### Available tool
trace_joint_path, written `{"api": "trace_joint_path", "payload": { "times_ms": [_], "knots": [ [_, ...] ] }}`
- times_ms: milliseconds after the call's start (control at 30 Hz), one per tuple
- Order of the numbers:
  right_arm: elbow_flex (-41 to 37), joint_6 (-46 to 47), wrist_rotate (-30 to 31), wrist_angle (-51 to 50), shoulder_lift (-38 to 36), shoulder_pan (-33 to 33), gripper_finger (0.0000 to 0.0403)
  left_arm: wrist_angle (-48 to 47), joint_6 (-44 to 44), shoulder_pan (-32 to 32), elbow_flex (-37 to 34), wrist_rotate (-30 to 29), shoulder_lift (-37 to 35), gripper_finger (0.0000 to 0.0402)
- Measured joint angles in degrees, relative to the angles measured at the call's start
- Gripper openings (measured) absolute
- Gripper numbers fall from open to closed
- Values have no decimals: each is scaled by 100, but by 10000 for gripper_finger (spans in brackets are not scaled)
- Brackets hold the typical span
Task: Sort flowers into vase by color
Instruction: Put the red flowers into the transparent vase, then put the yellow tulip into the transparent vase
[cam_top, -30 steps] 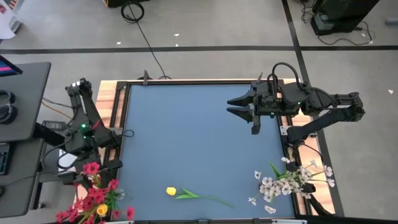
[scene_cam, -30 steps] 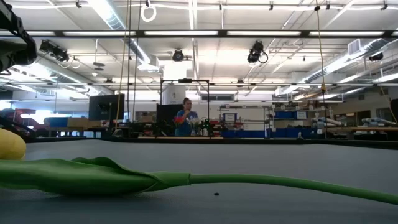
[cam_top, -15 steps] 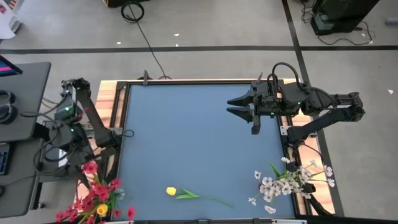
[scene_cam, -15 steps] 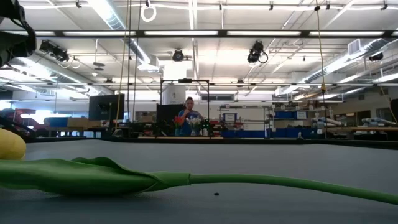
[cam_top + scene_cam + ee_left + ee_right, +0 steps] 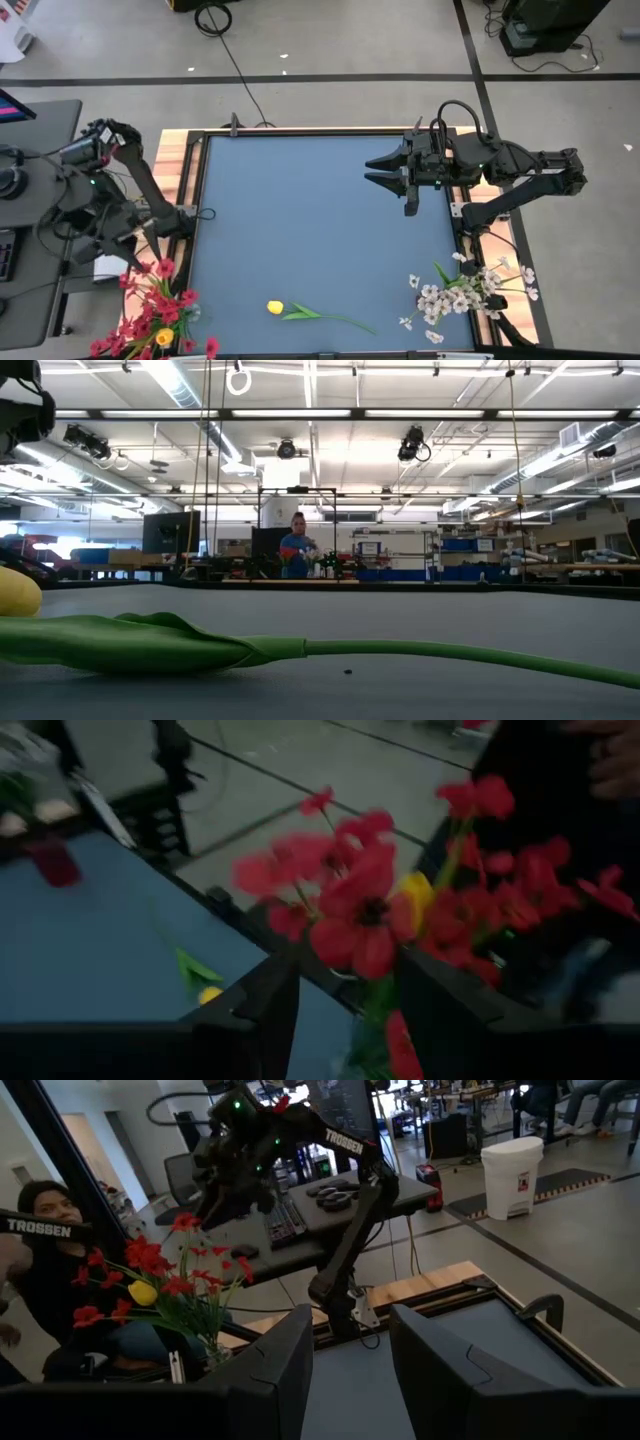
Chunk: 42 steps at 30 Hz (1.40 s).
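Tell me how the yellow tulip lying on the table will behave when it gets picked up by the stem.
The yellow tulip looks light: thin stem, small bloom. Gripped mid-stem, it would probably droop or swing at the heavier bloom end. Its long leaf lies flat on the blue table and may drag or catch as it lifts.

Tulip (image 5: 275, 308) lies between two bunches (image 5: 155, 310), on the table.

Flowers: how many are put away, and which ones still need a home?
Done: red flowers stand bunched off the table's left corner with one yellow among them; white flowers sit bunched at the right. In hand: nothing; left gripper and right gripper are open, empty. Left: one yellow tulip lying on the table.
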Motion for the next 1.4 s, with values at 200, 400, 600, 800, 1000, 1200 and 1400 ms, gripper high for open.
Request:
{"api": "trace_joint_path", "payload": {
  "times_ms": [200,400,600,800,1000,1200,1400],
  "knots": [
    [0,0,1,1,0,0,144,34,577,334,621,-1029,225,156],
    [0,0,0,2,0,0,144,548,327,730,902,-3364,375,151],
    [0,0,1,3,0,0,144,1109,484,1146,902,-3517,632,150],
    [0,0,1,9,2,0,144,1735,582,1707,899,-3520,1143,150],
    [0,0,-1,18,2,0,144,2389,746,1905,897,-3523,1533,150],
    [0,219,1,347,2,0,144,3006,710,2112,897,-3530,1912,150],
    [8,692,136,1472,68,-112,144,2977,487,2113,895,-3583,2191,150]
  ]
}}
